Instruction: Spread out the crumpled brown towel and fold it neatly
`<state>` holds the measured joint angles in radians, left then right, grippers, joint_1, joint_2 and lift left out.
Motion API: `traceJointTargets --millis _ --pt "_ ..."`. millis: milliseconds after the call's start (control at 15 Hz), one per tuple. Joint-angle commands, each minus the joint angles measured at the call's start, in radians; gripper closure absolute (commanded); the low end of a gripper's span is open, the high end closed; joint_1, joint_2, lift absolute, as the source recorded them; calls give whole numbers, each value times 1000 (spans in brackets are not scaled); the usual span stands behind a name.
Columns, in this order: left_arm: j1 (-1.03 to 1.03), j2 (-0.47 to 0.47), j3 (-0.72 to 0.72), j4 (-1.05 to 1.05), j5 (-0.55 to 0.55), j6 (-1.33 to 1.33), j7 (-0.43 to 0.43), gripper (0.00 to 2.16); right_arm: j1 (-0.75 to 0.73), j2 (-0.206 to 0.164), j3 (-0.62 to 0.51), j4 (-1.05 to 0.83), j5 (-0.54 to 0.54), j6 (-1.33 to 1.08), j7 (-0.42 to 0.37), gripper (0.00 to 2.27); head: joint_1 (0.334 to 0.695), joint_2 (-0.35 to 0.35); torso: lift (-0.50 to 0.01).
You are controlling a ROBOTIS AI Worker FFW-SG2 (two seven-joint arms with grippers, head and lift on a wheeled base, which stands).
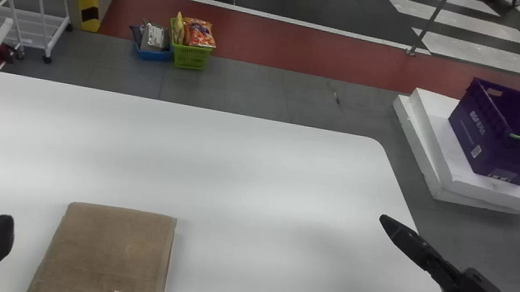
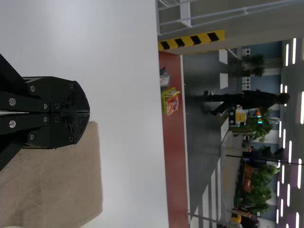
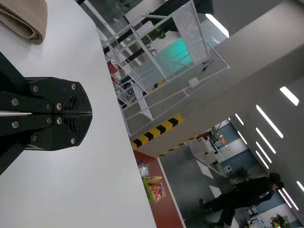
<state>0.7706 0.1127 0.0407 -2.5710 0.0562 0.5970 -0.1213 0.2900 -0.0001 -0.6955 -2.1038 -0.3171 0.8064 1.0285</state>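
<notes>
The folded towel is laid near left on the worktop, between left hand and right hand, both pinched closed. Beyond, a green basket seems filled with packets; far right, a purple crate is set on white slabs.

Beyond the white table, 2 stacked white slabs lie on grey floor near a red strip.
</notes>
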Motion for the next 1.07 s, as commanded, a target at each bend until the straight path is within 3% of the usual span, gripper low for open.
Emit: traceJointTargets --millis 0,133,200,400,667,1000 --pt "-45 -11 -28 28 24 -67 18 1342 61 1 114 -111 26 -37 -108 849 695 -199 -126" --pt "-60 -15 -67 43 8 -131 68 188 132 1 240 -177 43 -120 -269 53 695 -178 -126" --pt "-65 -15 -79 55 1 -165 88 49 159 1 318 -196 78 -178 -347 6 695 -150 -126" --pt "-71 -15 -105 124 -10 -303 120 76 201 1 488 -209 164 -316 -561 33 695 -101 -126" --pt "-91 -15 -157 252 -41 -573 173 90 242 1 591 -212 230 -473 -643 53 695 -34 -126" --pt "-122 -15 -162 400 -85 -797 207 90 337 1 600 -217 233 -574 -650 90 695 -15 -126"
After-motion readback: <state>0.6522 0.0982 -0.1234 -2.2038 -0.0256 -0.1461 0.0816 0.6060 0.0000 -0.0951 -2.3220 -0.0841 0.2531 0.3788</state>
